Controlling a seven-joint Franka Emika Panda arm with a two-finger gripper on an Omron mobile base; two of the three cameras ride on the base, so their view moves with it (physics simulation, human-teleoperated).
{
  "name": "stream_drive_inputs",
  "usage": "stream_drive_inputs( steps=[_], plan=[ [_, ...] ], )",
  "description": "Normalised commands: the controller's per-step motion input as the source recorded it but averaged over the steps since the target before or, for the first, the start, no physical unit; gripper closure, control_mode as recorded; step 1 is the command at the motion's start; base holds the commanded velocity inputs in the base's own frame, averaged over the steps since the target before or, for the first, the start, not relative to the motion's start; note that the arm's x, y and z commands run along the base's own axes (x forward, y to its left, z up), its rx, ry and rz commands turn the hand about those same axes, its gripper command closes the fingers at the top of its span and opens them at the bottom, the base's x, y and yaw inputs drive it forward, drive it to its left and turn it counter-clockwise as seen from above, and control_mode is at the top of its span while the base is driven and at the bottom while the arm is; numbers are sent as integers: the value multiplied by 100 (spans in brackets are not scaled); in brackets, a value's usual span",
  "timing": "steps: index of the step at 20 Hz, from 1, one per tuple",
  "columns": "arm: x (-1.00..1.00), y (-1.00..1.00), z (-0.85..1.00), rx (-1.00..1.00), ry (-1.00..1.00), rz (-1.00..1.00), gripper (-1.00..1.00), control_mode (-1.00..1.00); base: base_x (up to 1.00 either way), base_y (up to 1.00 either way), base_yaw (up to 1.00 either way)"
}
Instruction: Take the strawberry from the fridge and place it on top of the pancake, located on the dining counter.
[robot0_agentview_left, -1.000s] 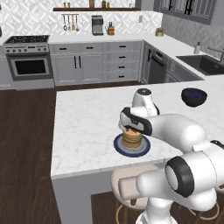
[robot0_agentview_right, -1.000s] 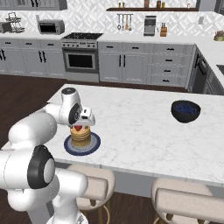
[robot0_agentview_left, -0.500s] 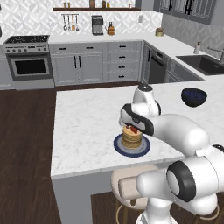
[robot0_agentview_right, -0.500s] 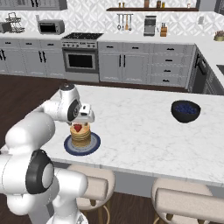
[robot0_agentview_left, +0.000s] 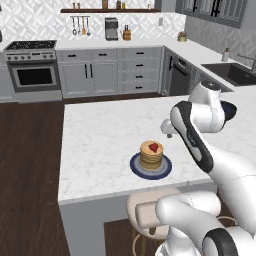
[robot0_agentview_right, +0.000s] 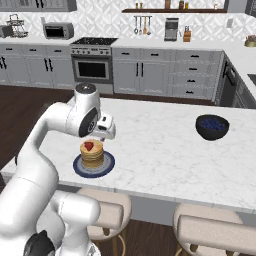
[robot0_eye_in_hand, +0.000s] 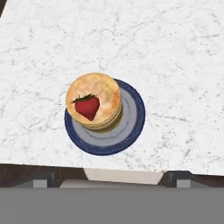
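Already the tiny bright red strawberry (robot0_eye_in_hand: 88, 106) lies atop the round golden-tan pancake stack (robot0_eye_in_hand: 94, 102) on its dark blue plate (robot0_eye_in_hand: 131, 127); the white gripper (robot0_agentview_right: 104, 128), released above the plate, should probably lift straight away, clear of the berry.

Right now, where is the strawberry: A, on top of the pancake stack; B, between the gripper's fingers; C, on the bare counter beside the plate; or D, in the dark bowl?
A: the strawberry lies on the pancake stack, which sits on the blue plate.
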Motion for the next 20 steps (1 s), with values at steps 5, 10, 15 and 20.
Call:
stream_drive_inputs(
  steps=[5, 10, 15, 20],
  plan=[
    [-100, -89, 56, 24, -2, -15, -100, -100, 0, 0, 0],
    [-100, -67, 35, 26, -1, -16, -100, -100, 0, 0, 0],
    [-100, -6, 5, 10, 0, -5, -100, -100, 0, 0, 0],
    [-59, -3, 0, 2, 12, 0, -100, -100, 0, 0, 0]
  ],
)
